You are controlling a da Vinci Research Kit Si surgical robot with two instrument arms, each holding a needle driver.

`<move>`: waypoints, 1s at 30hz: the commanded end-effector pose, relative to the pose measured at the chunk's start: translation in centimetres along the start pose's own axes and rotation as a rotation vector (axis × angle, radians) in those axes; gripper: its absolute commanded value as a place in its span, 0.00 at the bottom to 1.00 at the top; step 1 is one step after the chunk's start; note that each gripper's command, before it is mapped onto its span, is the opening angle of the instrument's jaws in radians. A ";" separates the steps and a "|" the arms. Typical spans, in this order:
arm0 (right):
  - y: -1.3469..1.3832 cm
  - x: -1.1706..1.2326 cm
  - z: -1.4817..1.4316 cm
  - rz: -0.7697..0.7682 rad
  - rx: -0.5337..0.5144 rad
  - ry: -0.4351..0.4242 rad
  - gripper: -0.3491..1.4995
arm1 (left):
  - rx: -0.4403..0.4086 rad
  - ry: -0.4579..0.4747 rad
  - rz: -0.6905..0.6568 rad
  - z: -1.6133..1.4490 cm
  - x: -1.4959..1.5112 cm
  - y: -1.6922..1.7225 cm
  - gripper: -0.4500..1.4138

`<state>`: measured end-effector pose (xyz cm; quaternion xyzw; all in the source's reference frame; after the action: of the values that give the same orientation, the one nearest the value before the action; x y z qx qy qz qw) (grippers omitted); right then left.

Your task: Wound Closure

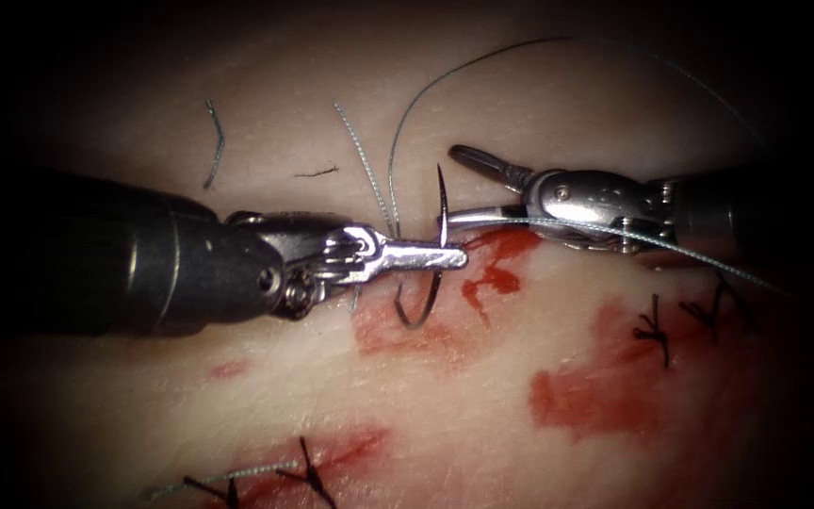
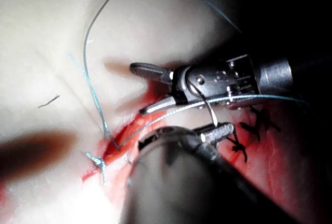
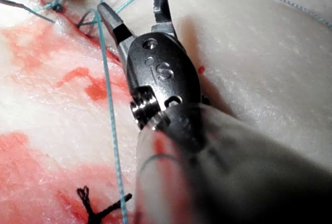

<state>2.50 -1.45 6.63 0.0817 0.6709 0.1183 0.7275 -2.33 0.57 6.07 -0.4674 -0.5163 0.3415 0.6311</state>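
My left tool (image 1: 459, 256) comes in from the left with its jaws shut on the curved needle (image 1: 442, 203) about midway along its curve. The needle's point stands up above the jaws and its lower curve hangs over the tissue (image 1: 520, 113), just below the cut (image 1: 494, 266), not in it. My right tool (image 1: 454, 186) is open right beside the needle, its lower jaw almost touching the needle and nothing between the jaws. Thread (image 1: 407, 123) arcs up and away to the right. In the left wrist view the needle (image 2: 210, 112) sits in my left tool (image 2: 224, 129), facing the open right tool (image 2: 139, 89).
Red fluid (image 1: 586, 391) stains the tissue around and below the cut. Dark finished stitches (image 1: 657, 330) lie at the right and more (image 1: 308, 471) at the bottom. Cut ends of thread (image 1: 214, 141) lie on the pale tissue above the left tool. A strand of thread (image 3: 110, 105) passes the right tool.
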 end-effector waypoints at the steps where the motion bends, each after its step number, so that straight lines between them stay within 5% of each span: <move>1: 0.00 0.07 0.10 0.009 -0.003 0.004 0.25 | 0.017 0.028 -0.076 0.00 0.02 0.01 0.00; 5: 0.02 0.33 0.16 0.010 0.010 0.009 0.00 | 0.001 0.123 -0.278 -0.23 0.18 0.30 0.00; 8: 0.13 0.76 0.22 -0.096 0.099 0.039 0.00 | -0.061 0.117 -0.301 -0.38 0.26 0.43 0.00; 13: 0.33 1.15 0.18 -0.242 0.067 0.044 0.00 | -0.099 0.097 -0.315 -0.47 0.30 0.64 0.00; 19: 0.07 1.73 0.27 -0.226 0.180 0.067 0.00 | -0.158 0.070 -0.173 -0.47 0.22 0.89 0.00; 21: -0.12 1.90 0.38 -0.218 0.229 0.008 0.00 | -0.174 0.059 -0.145 -0.45 0.19 0.95 0.00; 26: -0.43 1.64 0.66 -0.264 0.328 -0.063 0.00 | -0.261 -0.029 -0.020 -0.38 0.14 1.06 0.00; 30: -0.58 1.09 0.90 -0.250 0.429 -0.107 0.00 | -0.354 -0.073 0.115 -0.38 0.19 1.16 0.00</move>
<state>3.46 -1.70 5.57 0.1690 0.6303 -0.1347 0.7457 -1.81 1.06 4.96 -0.6048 -0.5504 0.2998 0.4912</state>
